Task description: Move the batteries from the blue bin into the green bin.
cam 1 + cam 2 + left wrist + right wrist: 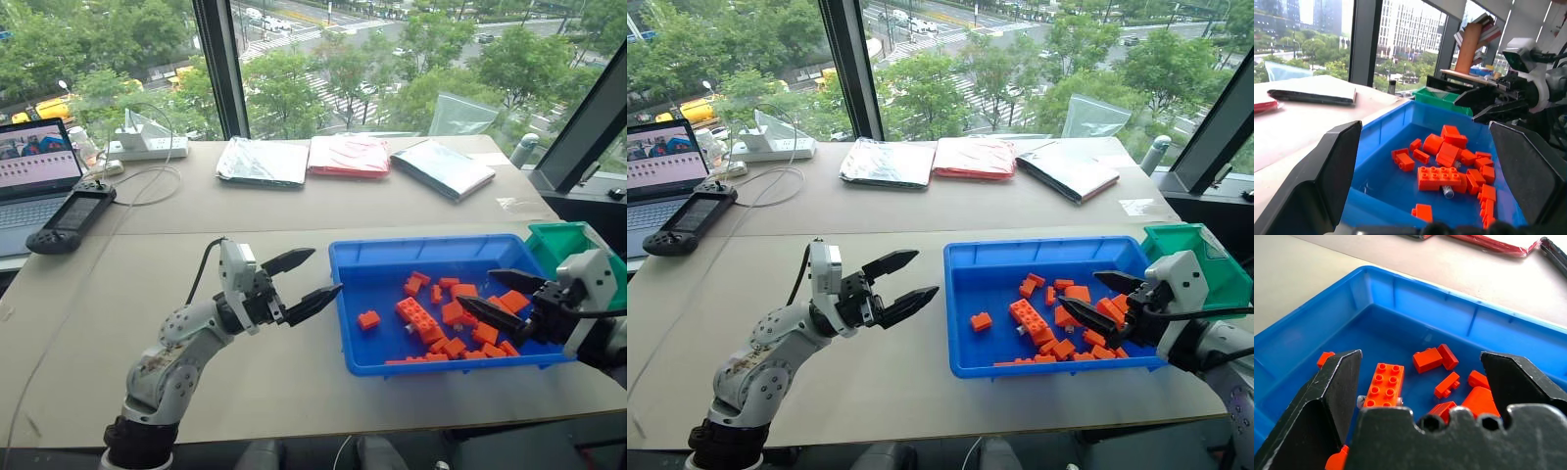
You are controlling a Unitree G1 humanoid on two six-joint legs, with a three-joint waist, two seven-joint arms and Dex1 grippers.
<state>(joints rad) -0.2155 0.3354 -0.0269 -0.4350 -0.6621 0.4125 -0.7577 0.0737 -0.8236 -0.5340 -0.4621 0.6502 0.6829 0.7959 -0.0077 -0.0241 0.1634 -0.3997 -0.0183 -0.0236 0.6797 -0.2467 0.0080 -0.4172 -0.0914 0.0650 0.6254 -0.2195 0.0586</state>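
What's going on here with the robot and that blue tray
The robot is sorting through the blue bin, which holds many orange bricks and a small battery beside the large brick. The right gripper hovers over the bricks, jaws open and empty. The left gripper waits open beside the bin. The green bin stands at the far right.

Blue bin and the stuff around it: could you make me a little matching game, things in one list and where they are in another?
Things:
1. blue bin
2. green bin
3. laptop
4. right gripper

Places:
A. far left edge of the table
B. over the orange bricks, fingers apart
C. holds the orange bricks
D. just past the blue bin's right end

Pairs: 1-C, 2-D, 3-A, 4-B
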